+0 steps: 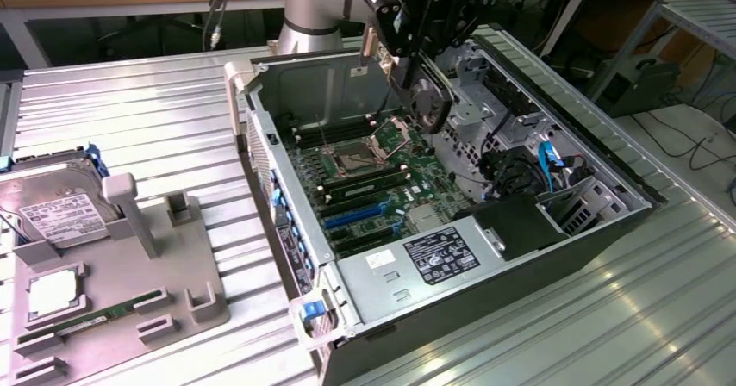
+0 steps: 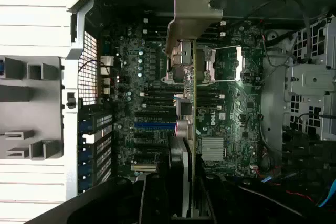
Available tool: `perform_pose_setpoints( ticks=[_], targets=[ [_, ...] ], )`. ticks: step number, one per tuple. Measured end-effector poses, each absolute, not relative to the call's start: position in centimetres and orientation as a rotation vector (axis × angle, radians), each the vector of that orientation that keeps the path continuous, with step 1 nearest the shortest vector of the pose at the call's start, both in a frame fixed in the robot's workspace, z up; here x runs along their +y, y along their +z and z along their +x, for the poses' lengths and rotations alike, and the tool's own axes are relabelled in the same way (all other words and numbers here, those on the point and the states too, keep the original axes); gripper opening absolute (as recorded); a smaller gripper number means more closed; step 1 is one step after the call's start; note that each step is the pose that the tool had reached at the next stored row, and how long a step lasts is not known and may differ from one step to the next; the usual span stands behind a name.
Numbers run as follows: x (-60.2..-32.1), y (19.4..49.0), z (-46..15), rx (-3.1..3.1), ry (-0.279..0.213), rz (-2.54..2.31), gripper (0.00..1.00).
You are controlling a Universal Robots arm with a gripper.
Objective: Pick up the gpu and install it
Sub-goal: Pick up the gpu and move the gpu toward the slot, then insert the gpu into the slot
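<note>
As the wrist view looks down along it, the gpu appears as a thin edge held between the jaws, which are clamped on its upper part. Its silvery bracket is at the far end. In the exterior view the card hangs upright under the jaws, inside the open computer case and above the motherboard.

Below it, the processor socket lies just beside the line of the card, and the blue slot is a little to the side.

The card seems to stand across the direction of the slots. From this pose its lower edge could therefore land on the socket or on small parts and not in a slot. The bracket could also catch the wall of the case. Because the grip is narrow, one corner touching first may tilt the card in the jaws.

The contact edge of the card is hidden under the card itself. The slots near the rear wall are in shadow, so I cannot tell which one is free.

Well apart, at the exterior view's left, the worktop carries a grey holder with a hard drive and a green RAM stick.
</note>
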State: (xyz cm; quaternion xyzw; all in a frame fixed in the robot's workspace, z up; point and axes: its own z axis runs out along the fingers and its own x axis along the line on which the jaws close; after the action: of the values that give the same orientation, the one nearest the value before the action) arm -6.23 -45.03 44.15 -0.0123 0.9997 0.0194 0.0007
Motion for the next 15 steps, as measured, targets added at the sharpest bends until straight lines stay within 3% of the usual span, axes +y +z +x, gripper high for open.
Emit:
perform_pose_setpoints(
  ticks=[15],
  targets=[
    [-45.03,44.13,-5.11,3.139,0.061,-0.042,0.28]
  ],
)
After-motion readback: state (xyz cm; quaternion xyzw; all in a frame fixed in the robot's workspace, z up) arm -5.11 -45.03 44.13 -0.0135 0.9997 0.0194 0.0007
